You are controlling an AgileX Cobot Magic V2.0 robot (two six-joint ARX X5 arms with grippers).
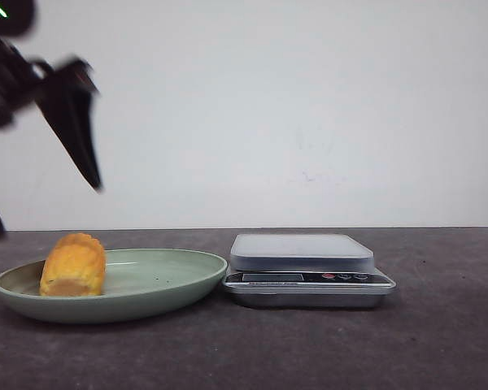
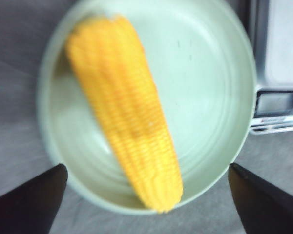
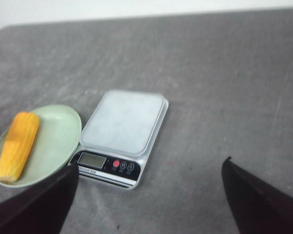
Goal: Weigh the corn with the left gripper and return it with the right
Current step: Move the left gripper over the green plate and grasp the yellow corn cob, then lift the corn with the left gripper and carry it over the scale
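Note:
The corn [image 1: 73, 264] is a yellow-orange cob lying on the left part of a pale green plate [image 1: 171, 284]. It also shows in the left wrist view [image 2: 124, 107] and the right wrist view [image 3: 17, 145]. My left gripper [image 1: 45, 207] hangs open above the plate's left side, right over the corn; its fingers [image 2: 29, 202] stand wide apart and empty. A silver kitchen scale [image 1: 305, 268] stands just right of the plate, its platform bare. My right gripper [image 3: 149, 200] is open and empty, high above the table near the scale [image 3: 122, 131]; it is out of the front view.
The dark grey table [image 1: 439, 333] carries the plate and the scale side by side, nearly touching. A white wall [image 1: 309, 106] stands behind the table's far edge. The scale's display and buttons [image 3: 115, 165] face the front.

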